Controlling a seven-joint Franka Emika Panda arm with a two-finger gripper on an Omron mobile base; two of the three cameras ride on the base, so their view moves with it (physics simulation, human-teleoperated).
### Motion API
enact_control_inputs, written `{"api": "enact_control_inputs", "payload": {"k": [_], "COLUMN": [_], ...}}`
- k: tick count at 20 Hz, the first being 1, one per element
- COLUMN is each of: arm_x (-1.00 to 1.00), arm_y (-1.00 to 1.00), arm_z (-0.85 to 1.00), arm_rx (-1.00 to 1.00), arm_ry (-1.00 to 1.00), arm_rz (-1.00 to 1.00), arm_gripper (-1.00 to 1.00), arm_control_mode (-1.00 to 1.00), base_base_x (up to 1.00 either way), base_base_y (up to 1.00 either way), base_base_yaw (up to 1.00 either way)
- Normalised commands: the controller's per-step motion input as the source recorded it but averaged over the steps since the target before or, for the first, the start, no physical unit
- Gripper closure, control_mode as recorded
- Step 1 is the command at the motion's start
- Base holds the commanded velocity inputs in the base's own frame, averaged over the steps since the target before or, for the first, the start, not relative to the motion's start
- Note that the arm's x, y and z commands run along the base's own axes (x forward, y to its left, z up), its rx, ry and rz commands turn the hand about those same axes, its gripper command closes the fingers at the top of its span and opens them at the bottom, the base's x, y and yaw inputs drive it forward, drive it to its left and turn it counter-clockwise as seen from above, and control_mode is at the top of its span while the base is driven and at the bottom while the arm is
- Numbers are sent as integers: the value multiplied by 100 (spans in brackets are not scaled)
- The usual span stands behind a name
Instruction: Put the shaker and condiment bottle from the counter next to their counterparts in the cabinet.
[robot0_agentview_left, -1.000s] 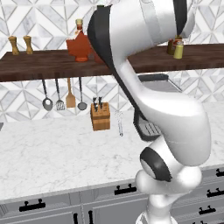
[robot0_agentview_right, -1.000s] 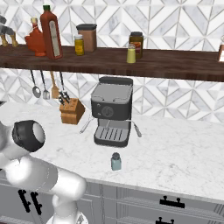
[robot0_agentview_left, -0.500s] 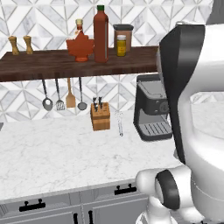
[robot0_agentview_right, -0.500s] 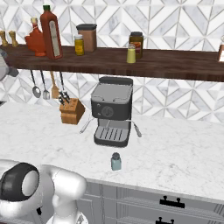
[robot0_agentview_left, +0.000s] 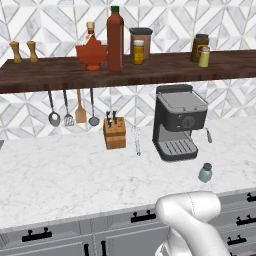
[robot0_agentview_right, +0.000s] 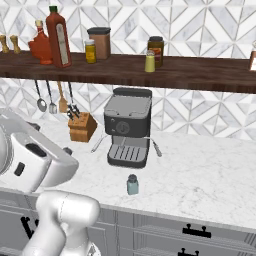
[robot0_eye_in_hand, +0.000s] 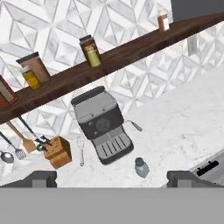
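Gripper (robot0_eye_in_hand: 112, 177) spread wide, empty, high above counter (robot0_agentview_left: 60, 180), aimed down at coffee machine (robot0_eye_in_hand: 103, 124). Shaker (robot0_agentview_left: 205, 172) upright on counter, just in front of coffee machine, near front edge. Bottle (robot0_agentview_left: 115, 39) upright on shelf (robot0_agentview_left: 50, 75), right beside maple-leaf bottle (robot0_agentview_left: 91, 50). Yellow-green shaker (robot0_agentview_left: 204, 56) farther right on shelf.

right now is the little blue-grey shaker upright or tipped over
Upright: the shaker stands on the counter, dark cap on top.

The end effector (robot0_eye_in_hand: 112, 177) hangs tilted with its jaws spread wide — nothing between the dark fingertips (robot0_eye_in_hand: 41, 178).
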Motion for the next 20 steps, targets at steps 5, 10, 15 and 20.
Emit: {"api": "enact_control_inputs", "payload": {"k": [5, 10, 15, 20], "arm_x": [-1, 0, 0, 0], "arm_y": [-23, -5, -46, -15], "arm_z": [-30, -16, 0, 0], "arm_rx": [1, 0, -2, -10], "arm_ry": [5, -6, -15, -6], "arm_rz": [35, 48, 44, 32], "arm_gripper": [-100, -100, -100, -100], "arm_control_mode": [-100, -100, -100, -100], "base_base_x": [0, 0, 0, 0], "base_base_y": [0, 0, 0, 0], "base_base_yaw": [0, 0, 0, 0]}}
